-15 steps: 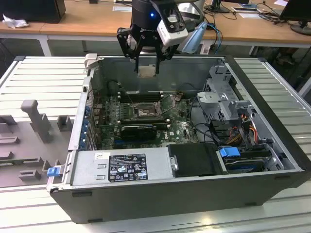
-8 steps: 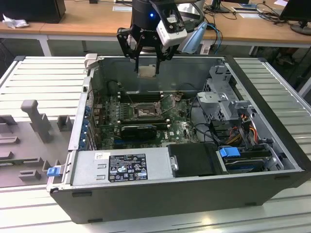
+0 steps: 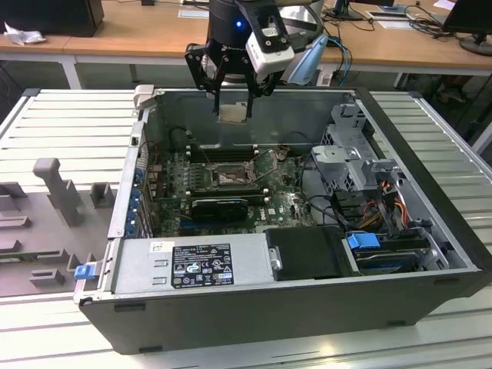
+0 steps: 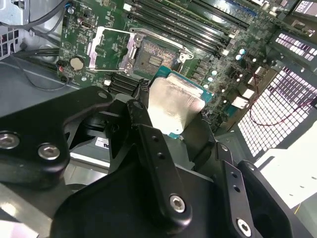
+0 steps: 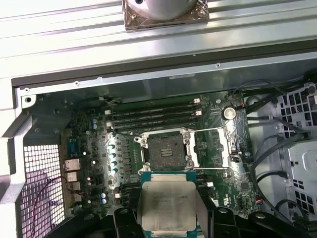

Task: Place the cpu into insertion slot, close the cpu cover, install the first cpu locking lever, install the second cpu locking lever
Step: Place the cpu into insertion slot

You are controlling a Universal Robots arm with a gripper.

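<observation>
Silvery-beige cpu (image 3: 233, 114) (image 4: 173, 104) (image 5: 167, 206) clamped by opposite edges between gripper (image 3: 234, 106) (image 4: 171, 118) (image 5: 167, 214) fingers (image 5: 132, 210). Chip held in air, raised clear of insertion slot (image 3: 229, 177) (image 4: 151, 57) (image 5: 166, 151), not touching it. Slot bare, dark centre exposed. Silver cpu cover (image 4: 96, 43) swung open, lying just beside slot. Long black memory slots (image 3: 223, 151) (image 5: 153, 116) run just beside slot on another side. Black rectangular card (image 3: 219, 206) near slot, opposite memory slots. Green motherboard (image 5: 89, 148) surrounds slot, inside open computer case (image 3: 264, 307).

Open air separates the cpu (image 3: 233, 115) in the gripper (image 3: 233, 112) from the bare insertion slot (image 3: 229, 177). Memory slots (image 3: 223, 152) crowd its far side, a black card (image 3: 219, 206) its near side, cables (image 3: 323, 201) the exterior view's right.
</observation>
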